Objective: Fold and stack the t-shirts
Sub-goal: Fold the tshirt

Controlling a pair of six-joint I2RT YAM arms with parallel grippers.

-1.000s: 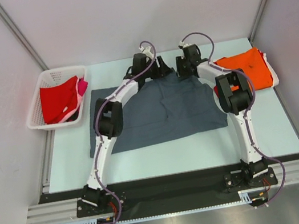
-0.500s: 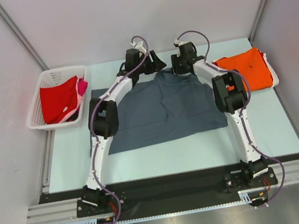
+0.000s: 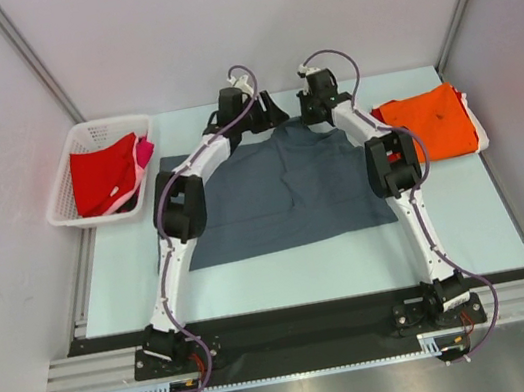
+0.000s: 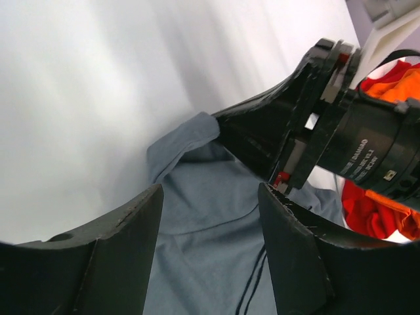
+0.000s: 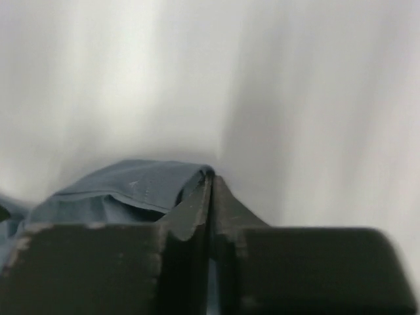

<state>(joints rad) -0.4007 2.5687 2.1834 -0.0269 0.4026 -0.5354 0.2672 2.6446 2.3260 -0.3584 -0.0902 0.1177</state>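
From above, the dark slate-grey cloth t-shirt (image 3: 287,192) lies spread on the pale table (image 3: 256,278); the left wrist view shows the left gripper (image 4: 210,197) released, fingers apart over it; the right wrist view shows the right gripper (image 5: 210,180) clenched on its far edge.

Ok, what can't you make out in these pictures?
Top view: far edge of the grey t-shirt, hidden under the left hand and right hand.
Top view: the pink shirt, mostly under the red shirt.
Right wrist: how much cloth the right hand pinches; blurred, hidden inside the grip.
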